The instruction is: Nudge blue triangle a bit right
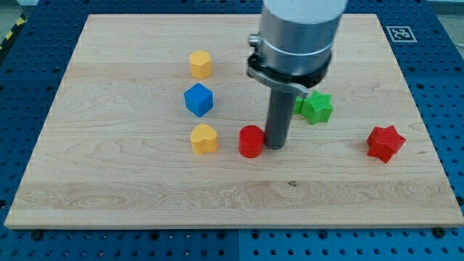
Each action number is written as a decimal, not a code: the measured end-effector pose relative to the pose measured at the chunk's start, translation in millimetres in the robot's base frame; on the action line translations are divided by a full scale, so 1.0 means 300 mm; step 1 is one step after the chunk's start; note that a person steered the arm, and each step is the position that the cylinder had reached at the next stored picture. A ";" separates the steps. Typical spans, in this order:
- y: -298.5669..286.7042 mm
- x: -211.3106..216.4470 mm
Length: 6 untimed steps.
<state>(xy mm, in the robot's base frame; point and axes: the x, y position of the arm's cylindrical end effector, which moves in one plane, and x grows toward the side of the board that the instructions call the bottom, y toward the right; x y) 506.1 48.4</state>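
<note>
My tip (276,147) is sitting just right of the red cylinder (251,141), possibly touching; no pincer, holding nothing. No blue triangle showing, only a blue cube (199,99).

My tip (276,146) sits touching the right side of the red cylinder (251,141), which blocks any path leftward. Beyond it, a left-centre column stands: yellow heart (204,139), blue cube (199,99), yellow hexagonal block (201,64). The green star (315,107) crowds the upper right of the rod (another green block between them is partly hidden by the rod). The red star (384,143) stands well apart at the frame's right. The wooden board (217,203) lies open along the bottom.
</note>
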 end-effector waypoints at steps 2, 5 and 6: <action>-0.093 -0.071; 0.050 -0.430; 0.217 -0.429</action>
